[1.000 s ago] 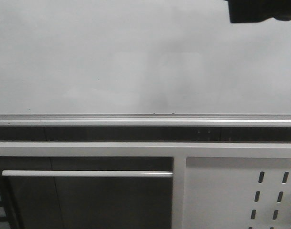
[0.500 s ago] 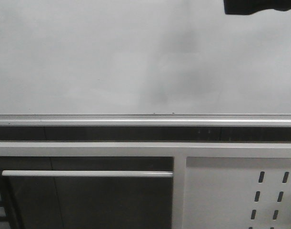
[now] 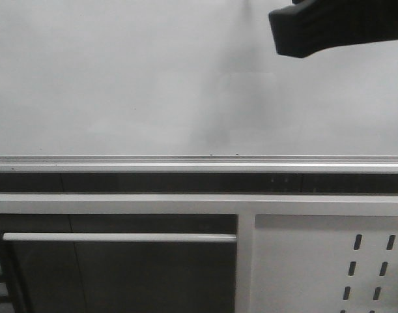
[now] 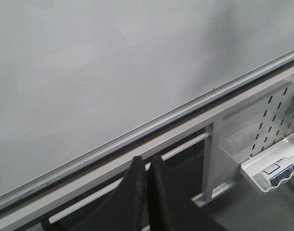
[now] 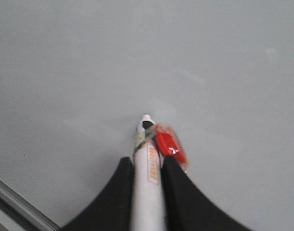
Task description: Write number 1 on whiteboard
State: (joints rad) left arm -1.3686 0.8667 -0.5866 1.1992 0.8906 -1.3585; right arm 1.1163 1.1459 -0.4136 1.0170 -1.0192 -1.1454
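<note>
Whiteboard (image 3: pixel 153 85) pale grey; marker (image 5: pixel 147 178) white, orange lettering, red tag; hands black.

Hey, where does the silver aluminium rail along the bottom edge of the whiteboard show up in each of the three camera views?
Front view: the silver aluminium rail runs level across the whole picture, right at the middle.
Left wrist view: it crosses slantwise, from one lower corner up to the opposite edge.
Right wrist view: only a short piece shows in a lower corner.
Shared landmark: the glossy pale grey whiteboard itself.
</note>
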